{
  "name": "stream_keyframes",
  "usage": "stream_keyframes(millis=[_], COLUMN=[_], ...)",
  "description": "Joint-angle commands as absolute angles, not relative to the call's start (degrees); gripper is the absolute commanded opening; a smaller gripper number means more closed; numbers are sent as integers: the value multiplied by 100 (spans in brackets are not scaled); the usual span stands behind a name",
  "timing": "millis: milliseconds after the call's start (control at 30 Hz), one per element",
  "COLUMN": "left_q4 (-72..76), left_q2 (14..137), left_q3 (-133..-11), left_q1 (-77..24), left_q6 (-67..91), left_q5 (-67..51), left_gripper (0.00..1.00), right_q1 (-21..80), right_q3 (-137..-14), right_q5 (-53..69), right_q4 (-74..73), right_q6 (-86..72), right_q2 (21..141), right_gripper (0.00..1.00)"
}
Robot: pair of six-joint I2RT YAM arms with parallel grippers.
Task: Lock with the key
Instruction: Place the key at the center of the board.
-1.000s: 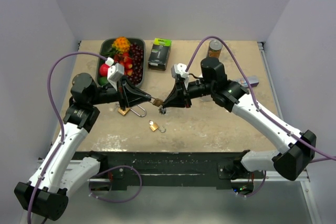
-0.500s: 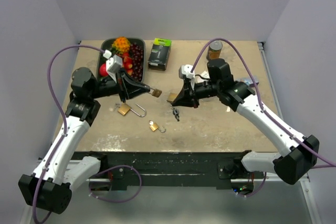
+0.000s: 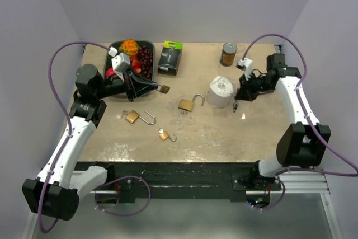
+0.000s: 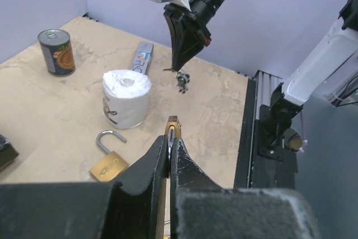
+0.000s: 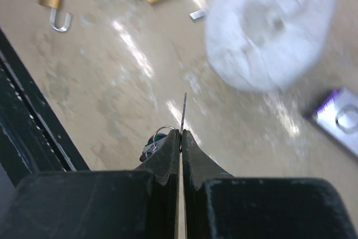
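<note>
My left gripper (image 3: 159, 88) is shut on a small brass padlock (image 3: 164, 89) and holds it above the table by the fruit tray; its brass end sticks out past the fingertips in the left wrist view (image 4: 173, 125). My right gripper (image 3: 237, 101) is shut on a thin key (image 5: 183, 107) at the right, beside the paper roll, with its key ring (image 5: 157, 137) hanging below. The left wrist view shows that gripper (image 4: 178, 66) pointing down, well apart from the padlock. An open brass padlock (image 3: 188, 104) lies mid-table.
A white paper roll (image 3: 221, 92) and a can (image 3: 228, 54) stand at the back right. A fruit tray (image 3: 146, 46) and a dark box (image 3: 170, 57) sit at the back. Two more open padlocks (image 3: 133, 117), (image 3: 163, 135) lie near the front left. A silver strip (image 4: 142, 58) lies to the right of the roll.
The two grippers, which met at mid-table, have pulled apart. The right arm swung far right with the key. The left arm drew back a little with its padlock.
</note>
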State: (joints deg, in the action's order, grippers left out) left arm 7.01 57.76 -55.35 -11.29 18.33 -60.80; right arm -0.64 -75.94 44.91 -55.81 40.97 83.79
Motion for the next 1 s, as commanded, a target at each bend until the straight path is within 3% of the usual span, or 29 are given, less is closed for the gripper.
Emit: stream_keyframes(millis=[0, 333, 900, 967], left_q4=[27, 35, 53, 70], left_q2=[5862, 5818, 5818, 5792], left_q3=[-5924, -5651, -5362, -5283], left_q1=[-1099, -1107, -1151, -1204], left_q6=[757, 615, 624, 694], left_q5=[-5889, -5880, -5924, -5915], left_gripper=[0, 0, 0, 0], right_q1=[-1009, -2917, -3445, -3436], right_q3=[-7901, -7533, -7075, -7110], right_q5=[3692, 2471, 1538, 1634], right_q4=[-6889, -6452, -5406, -5405], right_q6=[5193, 5774, 5502, 5432], right_q2=[8779, 9343, 9993, 10063], right_gripper=[0, 0, 0, 4])
